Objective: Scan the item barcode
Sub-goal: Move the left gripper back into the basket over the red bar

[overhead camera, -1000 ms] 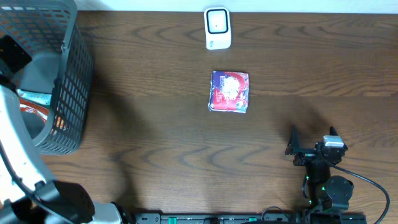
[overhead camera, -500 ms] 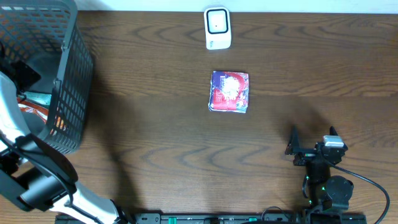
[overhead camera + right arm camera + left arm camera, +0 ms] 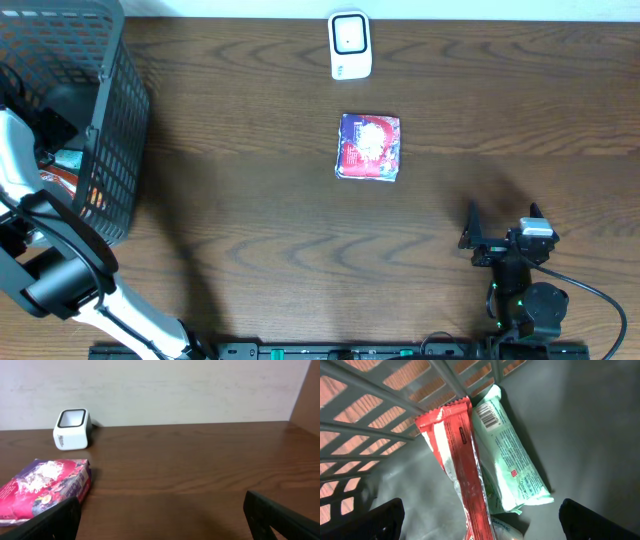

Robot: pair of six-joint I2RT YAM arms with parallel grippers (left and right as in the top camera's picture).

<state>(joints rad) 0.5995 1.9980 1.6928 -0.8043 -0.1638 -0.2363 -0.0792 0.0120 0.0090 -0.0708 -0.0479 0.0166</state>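
Note:
In the left wrist view my left gripper (image 3: 482, 520) hangs open inside the grey basket (image 3: 375, 430), its dark fingers at the two bottom corners. Between and beyond them lie a long red wrapper (image 3: 462, 460) and a mint-green packet (image 3: 512, 465) with its barcode (image 3: 489, 414) facing up. A pale packet (image 3: 507, 530) peeks out beneath them. The white scanner (image 3: 350, 45) stands at the table's far edge. A purple and red packet (image 3: 370, 147) lies flat in front of it. My right gripper (image 3: 503, 232) rests open near the front right, holding nothing.
The mesh basket (image 3: 115, 150) takes up the table's left end, with my left arm reaching into it. In the right wrist view the scanner (image 3: 72, 429) and the purple packet (image 3: 47, 487) sit ahead to the left, with bare wood between them and the open gripper (image 3: 162, 520).
My left arm has swung further over the basket and its gripper has gone deeper inside. The right arm, scanner and purple packet have not moved.

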